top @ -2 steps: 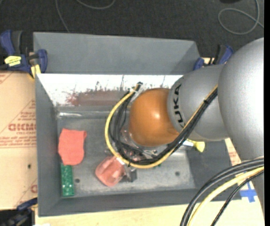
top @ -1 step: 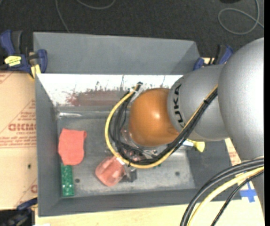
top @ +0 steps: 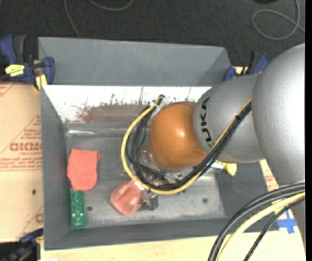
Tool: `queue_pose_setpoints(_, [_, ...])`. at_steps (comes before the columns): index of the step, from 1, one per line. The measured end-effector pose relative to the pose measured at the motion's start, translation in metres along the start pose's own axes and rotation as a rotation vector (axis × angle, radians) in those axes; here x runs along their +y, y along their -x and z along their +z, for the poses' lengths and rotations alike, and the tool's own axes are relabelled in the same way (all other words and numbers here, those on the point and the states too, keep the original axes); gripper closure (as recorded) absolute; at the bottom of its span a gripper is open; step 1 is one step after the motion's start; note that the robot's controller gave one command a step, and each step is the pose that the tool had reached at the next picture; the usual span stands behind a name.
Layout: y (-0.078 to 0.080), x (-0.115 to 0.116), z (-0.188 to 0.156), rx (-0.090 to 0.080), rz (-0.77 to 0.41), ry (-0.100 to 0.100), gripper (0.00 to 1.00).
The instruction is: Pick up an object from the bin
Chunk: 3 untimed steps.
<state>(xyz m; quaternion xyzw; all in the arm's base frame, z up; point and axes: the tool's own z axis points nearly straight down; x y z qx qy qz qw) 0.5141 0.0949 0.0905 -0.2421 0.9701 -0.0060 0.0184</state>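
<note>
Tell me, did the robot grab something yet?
Not that I can see. Done: the arm is down in the bin, with its gripper right beside a pink see-through thing near the front wall. In hand: nothing visibly held. Left: grab one thing and lift it out. A red pad and a green block lie at the left.

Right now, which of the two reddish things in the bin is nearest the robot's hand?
The pale pink, see-through one by the front wall, right beside the hand. The solid coral-red one lies farther left.
</note>
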Motion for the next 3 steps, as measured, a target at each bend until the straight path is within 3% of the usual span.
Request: queue_pose_setpoints(3, [0.0, 0.0, 0.0, 0.0, 0.0, 0.0, 1.0])
